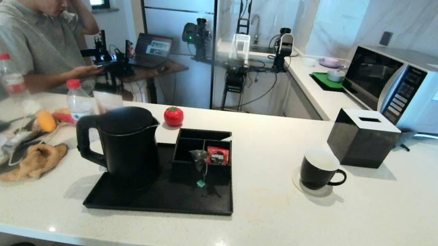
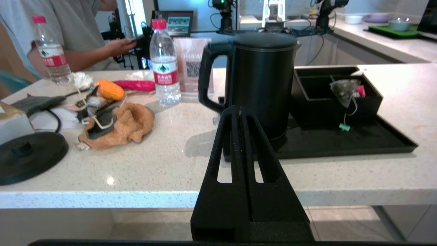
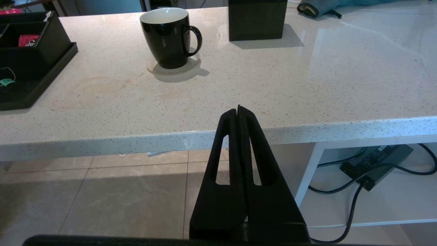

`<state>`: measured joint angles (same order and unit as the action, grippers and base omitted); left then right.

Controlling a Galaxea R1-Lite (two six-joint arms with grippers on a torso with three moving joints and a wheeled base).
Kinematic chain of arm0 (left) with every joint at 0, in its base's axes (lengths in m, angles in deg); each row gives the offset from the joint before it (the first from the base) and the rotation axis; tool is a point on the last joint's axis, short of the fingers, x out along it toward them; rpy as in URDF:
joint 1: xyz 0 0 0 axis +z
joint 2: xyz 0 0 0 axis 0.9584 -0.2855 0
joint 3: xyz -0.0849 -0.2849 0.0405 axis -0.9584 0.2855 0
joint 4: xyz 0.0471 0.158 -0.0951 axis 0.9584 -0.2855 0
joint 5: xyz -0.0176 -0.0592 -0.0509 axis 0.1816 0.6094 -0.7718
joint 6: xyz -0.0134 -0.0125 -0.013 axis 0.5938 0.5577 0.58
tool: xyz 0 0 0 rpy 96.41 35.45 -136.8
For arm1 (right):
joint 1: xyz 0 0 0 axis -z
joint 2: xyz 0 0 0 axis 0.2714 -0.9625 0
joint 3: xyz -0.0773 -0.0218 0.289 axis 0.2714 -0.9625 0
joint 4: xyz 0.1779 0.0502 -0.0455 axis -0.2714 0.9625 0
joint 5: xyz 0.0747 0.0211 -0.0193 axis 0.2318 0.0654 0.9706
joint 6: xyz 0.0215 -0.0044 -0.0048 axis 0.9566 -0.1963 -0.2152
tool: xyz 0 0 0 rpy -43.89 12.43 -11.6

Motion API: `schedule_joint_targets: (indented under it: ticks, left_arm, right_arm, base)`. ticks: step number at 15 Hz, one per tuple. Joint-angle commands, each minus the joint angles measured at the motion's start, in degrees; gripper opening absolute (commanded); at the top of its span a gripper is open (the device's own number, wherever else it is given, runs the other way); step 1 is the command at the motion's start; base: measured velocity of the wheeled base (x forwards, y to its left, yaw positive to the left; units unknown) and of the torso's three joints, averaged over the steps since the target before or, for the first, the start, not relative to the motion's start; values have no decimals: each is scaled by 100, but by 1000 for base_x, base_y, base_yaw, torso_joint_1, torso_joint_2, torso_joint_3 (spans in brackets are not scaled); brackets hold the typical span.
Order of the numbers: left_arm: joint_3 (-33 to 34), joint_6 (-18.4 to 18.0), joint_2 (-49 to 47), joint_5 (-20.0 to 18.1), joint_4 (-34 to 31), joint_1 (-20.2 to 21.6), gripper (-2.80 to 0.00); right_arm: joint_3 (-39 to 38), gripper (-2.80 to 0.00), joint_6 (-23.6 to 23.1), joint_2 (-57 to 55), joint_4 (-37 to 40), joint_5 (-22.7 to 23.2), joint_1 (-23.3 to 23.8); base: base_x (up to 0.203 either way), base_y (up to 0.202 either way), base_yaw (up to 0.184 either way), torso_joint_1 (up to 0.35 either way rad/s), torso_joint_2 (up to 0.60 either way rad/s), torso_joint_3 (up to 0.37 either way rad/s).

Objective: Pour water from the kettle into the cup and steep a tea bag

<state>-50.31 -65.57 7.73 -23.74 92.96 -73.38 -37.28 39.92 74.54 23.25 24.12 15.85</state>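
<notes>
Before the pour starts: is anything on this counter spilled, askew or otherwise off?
Two things. A faint tan stain marks the counter between the tray and the cup. The tea bag is draped over the organizer's front wall, its tag dangling onto the tray. The kettle and cup stand upright.

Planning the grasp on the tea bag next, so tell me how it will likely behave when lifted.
The tea bag looks like thin translucent mesh, so it is probably very light and would crumple under a firm pinch. Its string hangs limp over the organizer wall to the tag on the tray, so it will likely dangle and swing.
</notes>
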Motion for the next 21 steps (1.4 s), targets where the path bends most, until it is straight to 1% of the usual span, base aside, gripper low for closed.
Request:
schedule_joint_targets:
  ticks: [1,3,5,8,10,12,14,16,17,20,21]
  left_arm:
    - [-382,-2,-10,-5,-346,5,-280]
    - [-904,-6,-155,14,-986,6,-280]
    - [-1246,-10,-736,35,-1122,4,-280]
    - [-1882,-21,-2037,172,-1131,6,-280]
    - [-2126,-24,-2746,350,-998,10,-280]
    - [-2191,-53,-3282,524,-736,28,-280]
    - [-2015,-114,-3687,583,-406,32,-280]
    - [-1641,-86,-4172,582,142,33,-280]
    - [-1470,-81,-4486,570,492,33,0]
    - [-970,-72,-5579,515,1916,33,0]
    - [-802,-61,-5978,415,2465,36,0]
  right_arm:
    - [0,-280,-2,-7,0,-1,-1]
    - [0,-280,-2,-7,0,-1,-1]
    - [0,-280,-2,-7,0,-1,-1]
    - [0,-280,-2,-7,0,-1,-1]
    - [0,-280,-2,-7,0,-1,-1]
    - [0,-280,-2,-7,0,-1,-1]
    - [0,-280,-2,-7,0,-1,-1]
    - [0,-280,-2,-7,0,-1,-1]
    - [0,-280,-2,-7,0,-1,-1]
    - [0,-280,-2,-7,0,-1,-1]
    - [2,-280,-2,-7,0,-1,-1]
  base:
    - [0,0,0,0,0,0]
    - [0,0,0,0,0,0]
    - [0,0,0,0,0,0]
    - [0,0,0,0,0,0]
    - [0,0,0,0,0,0]
    - [0,0,0,0,0,0]
    - [0,0,0,0,0,0]
    - [0,0,0,0,0,0]
    - [0,0,0,0,0,0]
    - [0,0,0,0,0,0]
    - [0,0,0,0,0,0]
